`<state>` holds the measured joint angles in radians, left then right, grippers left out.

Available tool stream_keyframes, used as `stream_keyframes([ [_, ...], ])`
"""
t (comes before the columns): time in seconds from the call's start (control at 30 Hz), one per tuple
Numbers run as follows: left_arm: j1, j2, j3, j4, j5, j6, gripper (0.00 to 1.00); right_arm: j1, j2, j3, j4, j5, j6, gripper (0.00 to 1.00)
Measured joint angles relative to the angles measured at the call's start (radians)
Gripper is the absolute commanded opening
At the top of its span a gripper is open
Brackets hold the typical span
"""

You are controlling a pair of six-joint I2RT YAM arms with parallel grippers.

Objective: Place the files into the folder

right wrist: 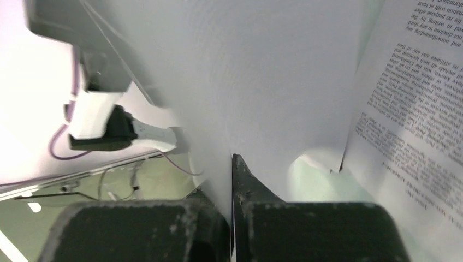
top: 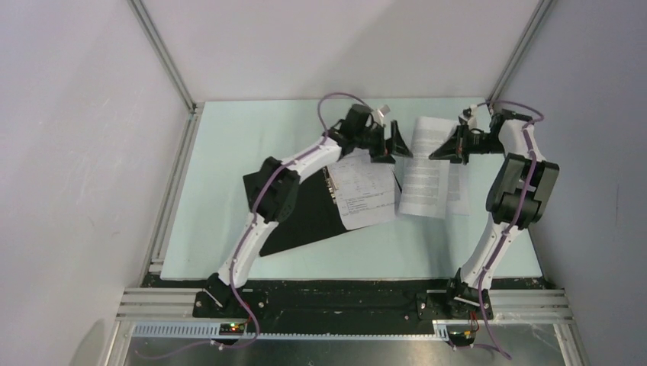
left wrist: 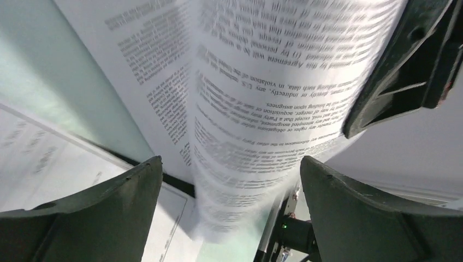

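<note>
The folder lies open on the table, black inside up; its red outside is hidden. One file sheet with tables lies on its right half. My right gripper is shut on the edge of a text sheet, which it holds lifted and curling; its blank back fills the right wrist view between the shut fingers. Another text sheet lies beside it. My left gripper is open and holds nothing, just left of the lifted sheet, which hangs blurred before its fingers.
The pale green table mat ends at a metal rail on the left and at the white wall at the back. White walls enclose the cell. The right gripper's black finger shows at the top right of the left wrist view.
</note>
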<state>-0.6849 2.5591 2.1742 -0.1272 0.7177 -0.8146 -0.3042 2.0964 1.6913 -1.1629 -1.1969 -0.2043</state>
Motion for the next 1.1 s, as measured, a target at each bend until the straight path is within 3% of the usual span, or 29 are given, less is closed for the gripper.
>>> stream_keyframes([
  [0.17, 0.115, -0.179, -0.056, -0.043, -0.003, 0.055, 1.00, 0.028, -0.127, 0.084, -0.109, 0.122, -0.055, 0.00],
  [0.33, 0.248, -0.383, -0.135, -0.055, -0.008, 0.094, 1.00, 0.179, -0.168, 0.213, -0.172, 0.214, -0.059, 0.00],
  [0.57, 0.387, -0.626, -0.316, -0.090, -0.038, 0.170, 1.00, 0.424, -0.160, 0.378, -0.202, 0.219, -0.049, 0.00],
  [0.73, 0.467, -0.699, -0.462, -0.171, -0.085, 0.254, 1.00, 0.483, -0.138, 0.417, -0.198, 0.183, -0.016, 0.00],
  [0.83, 0.494, -0.707, -0.522, -0.245, -0.145, 0.315, 0.99, 0.473, -0.070, 0.433, -0.192, 0.195, -0.001, 0.00],
  [1.1, 0.502, -0.729, -0.624, -0.454, -0.269, 0.480, 0.99, 0.440, 0.292, 0.563, -0.164, 0.282, 0.014, 0.00],
])
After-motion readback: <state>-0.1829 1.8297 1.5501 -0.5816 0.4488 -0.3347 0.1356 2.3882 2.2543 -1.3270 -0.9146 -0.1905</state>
